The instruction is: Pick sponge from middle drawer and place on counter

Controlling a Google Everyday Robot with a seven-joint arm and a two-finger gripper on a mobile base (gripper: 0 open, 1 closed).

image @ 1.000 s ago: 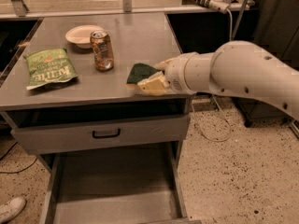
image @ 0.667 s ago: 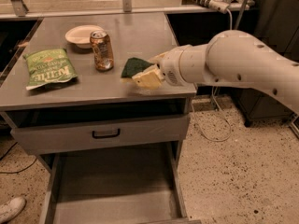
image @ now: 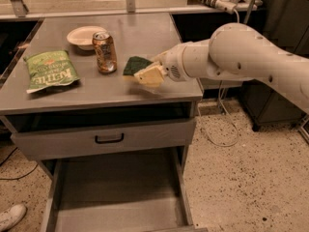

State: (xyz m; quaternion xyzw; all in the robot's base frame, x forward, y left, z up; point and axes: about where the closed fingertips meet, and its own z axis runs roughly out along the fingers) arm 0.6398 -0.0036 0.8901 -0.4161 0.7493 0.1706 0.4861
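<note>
Over counter (image: 145, 35), gripper (image: 154, 71) tight around sponge (image: 135, 65)

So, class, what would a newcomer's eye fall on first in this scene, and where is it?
The big white arm reaches in from the right, its gripper holding the sponge over the counter's right half. Left of it stand a soda can and a white bowl, with a green chip bag lying further left. Below, the middle drawer is pulled open.

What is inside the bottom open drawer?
Only its bare grey floor shows in the middle drawer; its back hides under the drawer above. The sponge is over the counter, held by the tool.
</note>
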